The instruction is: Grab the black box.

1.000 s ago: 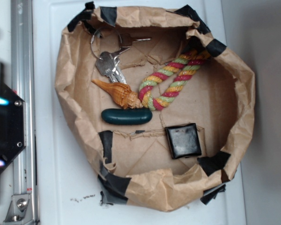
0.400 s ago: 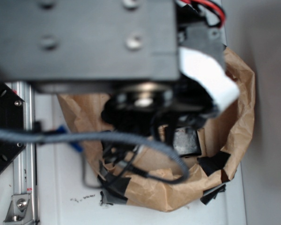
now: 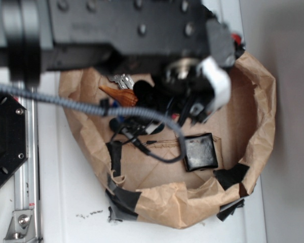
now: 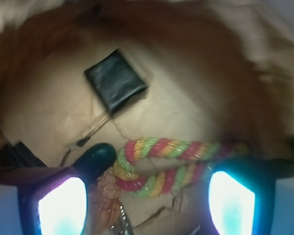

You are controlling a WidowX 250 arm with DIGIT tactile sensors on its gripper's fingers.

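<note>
Black box: small glossy black, nearly square flat case with rounded corners, lying flat on the floor of the crumpled brown paper bowl with black tape patches; nothing touches it.
Box in wrist view, upper left of centre, turned corner-on, well apart from both fingers.
Nearest to box: striped red, yellow and green twisted rope, lying between box and gripper in the wrist view.
Further from box: dark green oblong capsule, past the rope's left end; orange spiral seashell and silver metal keys beyond that, partly hidden under the arm.
Outside bowl, far from box: large black hexagonal plate with screws on the white table.
Gripper: black two-fingered gripper with glowing pads, spread wide, nothing between the fingers; it hangs above the rope, short of the box.
Step in hand (judgement): approach; no grasp started.
Next move calls for (judgement): carry the gripper over the rope to the box, turn the wrist so the fingers face two opposite flat sides, then descend and close.
Note: box is low and flat, so the fingers must reach near the paper floor.
</note>
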